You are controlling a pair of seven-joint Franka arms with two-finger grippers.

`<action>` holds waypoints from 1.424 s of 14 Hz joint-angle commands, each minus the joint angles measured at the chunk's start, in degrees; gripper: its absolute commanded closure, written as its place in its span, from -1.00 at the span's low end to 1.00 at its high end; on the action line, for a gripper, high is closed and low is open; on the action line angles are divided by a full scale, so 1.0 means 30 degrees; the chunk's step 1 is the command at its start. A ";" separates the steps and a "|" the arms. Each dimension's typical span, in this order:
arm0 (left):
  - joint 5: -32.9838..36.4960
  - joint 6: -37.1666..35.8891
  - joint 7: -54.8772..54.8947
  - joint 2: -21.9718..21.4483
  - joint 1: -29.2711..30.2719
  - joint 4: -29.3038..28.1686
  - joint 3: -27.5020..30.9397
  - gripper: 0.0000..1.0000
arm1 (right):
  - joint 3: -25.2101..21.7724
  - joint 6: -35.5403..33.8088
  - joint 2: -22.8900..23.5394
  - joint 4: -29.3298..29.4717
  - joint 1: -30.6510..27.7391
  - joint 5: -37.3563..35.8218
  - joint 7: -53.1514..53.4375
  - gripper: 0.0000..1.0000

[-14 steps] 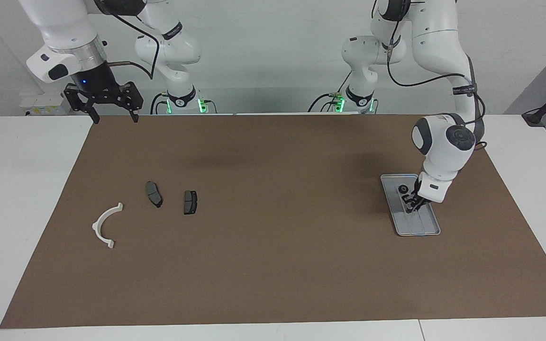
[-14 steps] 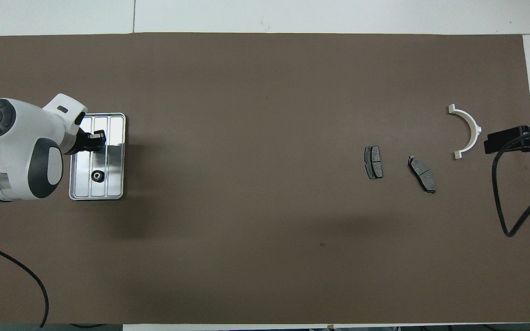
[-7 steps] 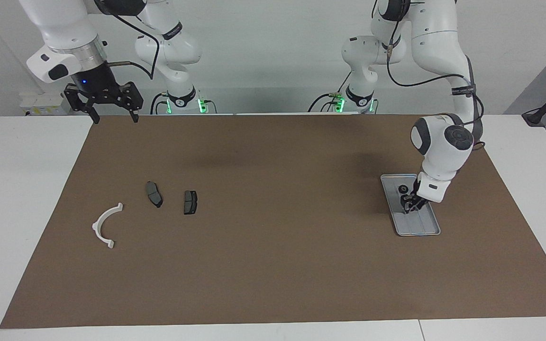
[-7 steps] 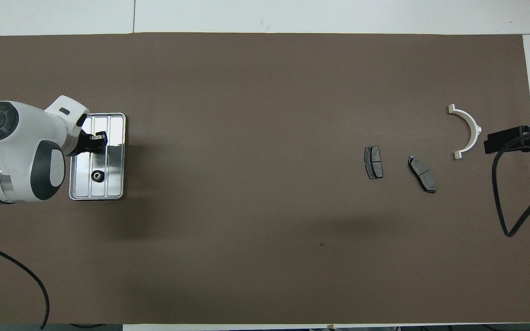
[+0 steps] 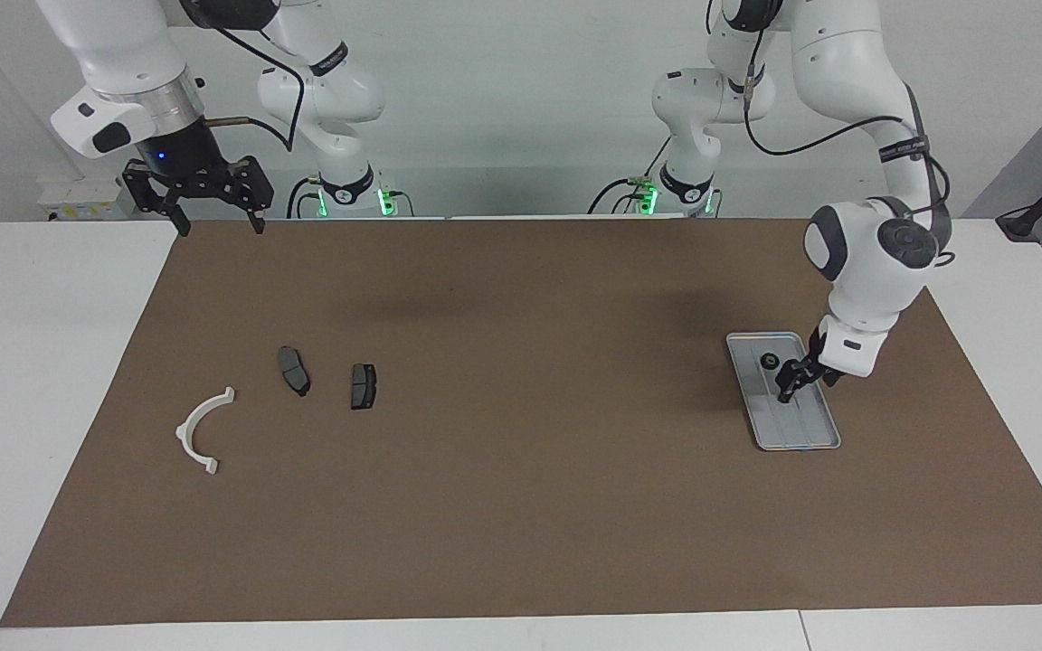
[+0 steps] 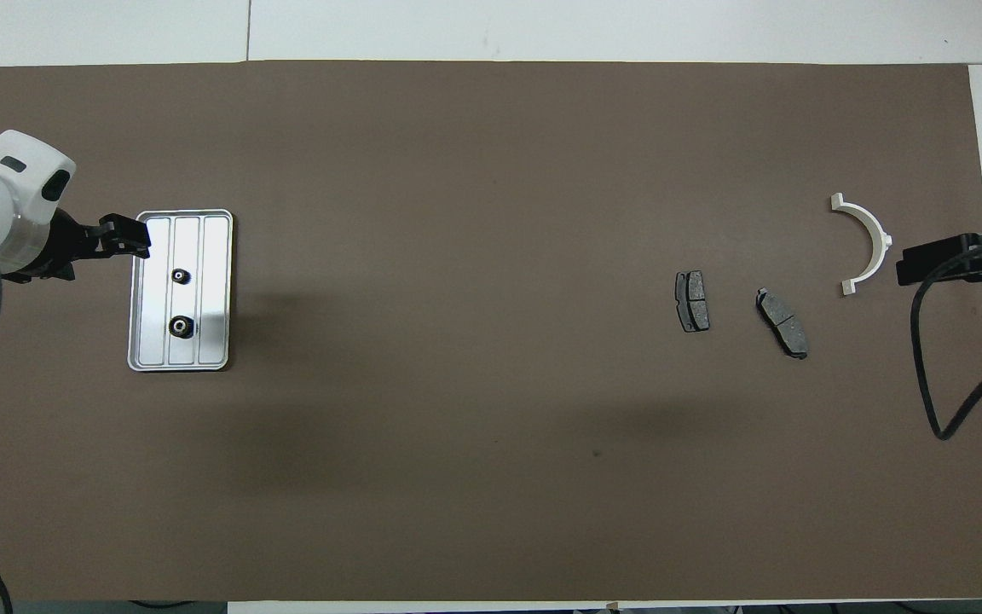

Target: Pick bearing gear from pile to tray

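Note:
The silver tray (image 6: 216, 256) (image 5: 809, 443) lies at the left arm's end of the brown mat. Two small black bearing gears rest on it, one (image 6: 180, 325) (image 5: 769, 361) nearer to the robots than the other (image 6: 176, 275). My left gripper (image 6: 131, 239) (image 5: 790, 384) hangs open and holds nothing, well above the tray's edge at the left arm's end. What is left of the pile lies at the right arm's end: a white arc (image 5: 203, 429) (image 6: 864, 243) and two dark brake pads (image 5: 294, 370) (image 5: 363, 385). My right gripper (image 5: 221, 226) waits open, high over the mat's edge at the right arm's end.
The brown mat (image 5: 521, 506) covers most of the white table (image 5: 51, 362). The right arm's black cable (image 6: 926, 367) hangs over the mat beside the pile. The two arm bases (image 5: 345, 190) (image 5: 684, 190) stand at the table's edge.
My left gripper has let go of a bearing gear on the tray and drawn back toward the left arm's end. A second gear now shows on the tray. The right arm barely moved.

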 commanded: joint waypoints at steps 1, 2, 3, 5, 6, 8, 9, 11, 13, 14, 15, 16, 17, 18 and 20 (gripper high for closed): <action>0.0043 -0.3230 0.0027 -0.1029 -0.0320 0.1256 -0.0148 -1.00 | 0.0112 -0.0046 -0.0240 -0.0200 -0.0259 0.0548 -0.0360 -1.00; 0.0043 -0.4492 0.0056 -0.1322 -0.0350 0.1815 -0.0206 -1.00 | 0.0112 -0.0017 -0.0240 -0.0200 -0.0259 0.0548 -0.0360 -1.00; 0.0043 -0.5403 0.0056 -0.1615 -0.0351 0.2139 -0.0322 -1.00 | 0.0112 -0.0016 -0.0240 -0.0200 -0.0259 0.0548 -0.0360 -1.00; 0.0043 -0.5940 0.0086 -0.2610 -0.0467 0.2027 -0.0323 -1.00 | 0.0112 0.0013 -0.0240 -0.0200 -0.0259 0.0548 -0.0330 -1.00; 0.0014 -0.5824 0.0057 -0.2672 -0.0439 0.1851 -0.0323 -1.00 | 0.0112 0.0013 -0.0211 -0.0200 -0.0259 0.0548 -0.0359 -1.00; 0.0014 -0.5153 -0.0119 -0.2877 -0.0352 0.1061 -0.0236 -1.00 | 0.0112 0.0013 -0.0240 -0.0200 -0.0259 0.0548 -0.0331 -1.00; 0.0043 -0.5004 0.0026 -0.2878 -0.0264 0.1088 -0.0322 -1.00 | 0.0112 0.0100 -0.0240 -0.0200 -0.0259 0.0548 -0.0359 -1.00; 0.0014 -0.4828 0.0027 -0.2907 -0.0234 0.1000 -0.0323 -1.00 | 0.0112 0.0101 -0.0240 -0.0200 -0.0288 0.0548 -0.0330 -1.00; 0.0014 -0.5583 0.0056 -0.2849 -0.0117 0.1291 -0.0352 -1.00 | 0.0112 0.0101 -0.0240 -0.0200 -0.0289 0.0548 -0.0330 -1.00; -0.0102 -0.6139 0.0114 -0.2675 -0.0087 0.1873 -0.0353 -1.00 | 0.0112 0.0101 -0.0240 -0.0200 -0.0289 0.0548 -0.0330 -1.00; -0.0538 -0.6261 0.0434 -0.2499 -0.0087 0.2372 -0.0353 -1.00 | 0.0112 0.0101 -0.0240 -0.0200 -0.0289 0.0548 -0.0330 -1.00; -0.0746 -0.6262 0.0698 -0.2352 -0.0116 0.2696 -0.0295 -1.00 | 0.0112 0.0101 -0.0240 -0.0200 -0.0289 0.0548 -0.0330 -1.00; -0.0748 -0.6262 0.0933 -0.2206 -0.0145 0.2931 -0.0294 -1.00 | 0.0112 0.0101 -0.0240 -0.0200 -0.0289 0.0548 -0.0330 -1.00; -0.0748 -0.6291 0.0964 -0.2088 -0.0146 0.3253 -0.0323 -1.00 | 0.0112 0.0101 -0.0240 -0.0200 -0.0289 0.0548 -0.0330 -1.00; -0.0777 -0.6292 0.1023 -0.2087 -0.0146 0.3344 -0.0323 -1.00 | 0.0112 0.0101 -0.0240 -0.0200 -0.0289 0.0548 -0.0330 -1.00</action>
